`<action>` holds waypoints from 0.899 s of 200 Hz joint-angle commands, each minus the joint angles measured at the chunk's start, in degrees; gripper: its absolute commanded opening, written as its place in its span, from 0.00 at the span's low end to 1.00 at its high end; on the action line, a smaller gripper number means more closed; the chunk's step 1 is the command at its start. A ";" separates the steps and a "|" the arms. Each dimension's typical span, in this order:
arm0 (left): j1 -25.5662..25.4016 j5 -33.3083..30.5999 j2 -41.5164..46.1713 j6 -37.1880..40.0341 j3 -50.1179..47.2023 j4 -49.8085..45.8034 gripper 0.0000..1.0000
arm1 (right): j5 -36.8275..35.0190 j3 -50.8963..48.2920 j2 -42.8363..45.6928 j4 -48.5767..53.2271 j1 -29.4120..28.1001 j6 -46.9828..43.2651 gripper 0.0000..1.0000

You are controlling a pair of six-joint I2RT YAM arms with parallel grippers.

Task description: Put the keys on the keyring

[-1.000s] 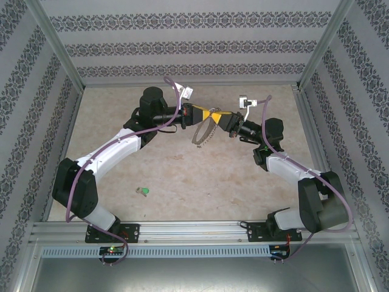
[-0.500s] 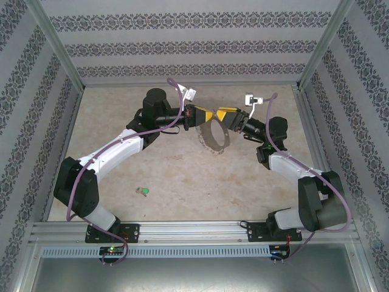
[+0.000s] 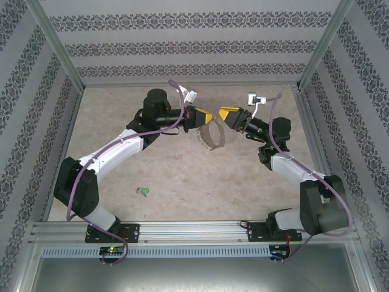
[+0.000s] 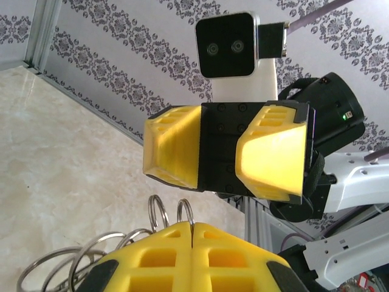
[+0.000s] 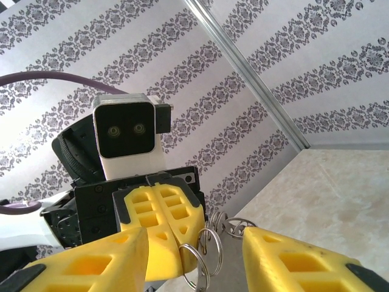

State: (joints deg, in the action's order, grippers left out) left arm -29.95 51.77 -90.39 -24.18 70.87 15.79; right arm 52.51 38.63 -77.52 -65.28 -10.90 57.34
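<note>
Your left gripper (image 4: 191, 234), two ribbed yellow plastic fingers, sat pressed together along the bottom edge, with the keyring (image 4: 159, 213), a bundle of thin silvery wire loops, caught at their seam. Two loops stood up just above the fingers and the others trailed off to the lower left. Facing you just beyond was the right gripper (image 4: 219, 173), its yellow fingers apart on a black body with nothing between them. A white camera block with a black face (image 4: 228, 45) sat above it. Pale marbled tabletop (image 4: 55, 164) lay to the left, with grey damask-striped wall (image 4: 121, 67) behind.
</note>
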 commanded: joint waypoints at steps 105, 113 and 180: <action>-0.38 3.31 1.77 4.66 1.99 -1.56 0.00 | 3.74 -2.30 -0.71 -2.66 -3.62 -1.21 0.27; -0.37 3.17 1.71 4.67 2.08 -1.51 0.00 | 3.69 -2.63 -0.79 -2.66 -3.68 -1.27 0.26; -0.33 0.97 1.92 4.63 2.79 -3.41 0.01 | 2.91 -2.77 -0.29 -2.84 -3.62 -2.39 0.00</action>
State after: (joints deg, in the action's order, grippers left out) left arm -29.89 53.30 -90.39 -21.15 71.13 12.93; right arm 55.16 35.88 -78.81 -65.93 -14.04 56.62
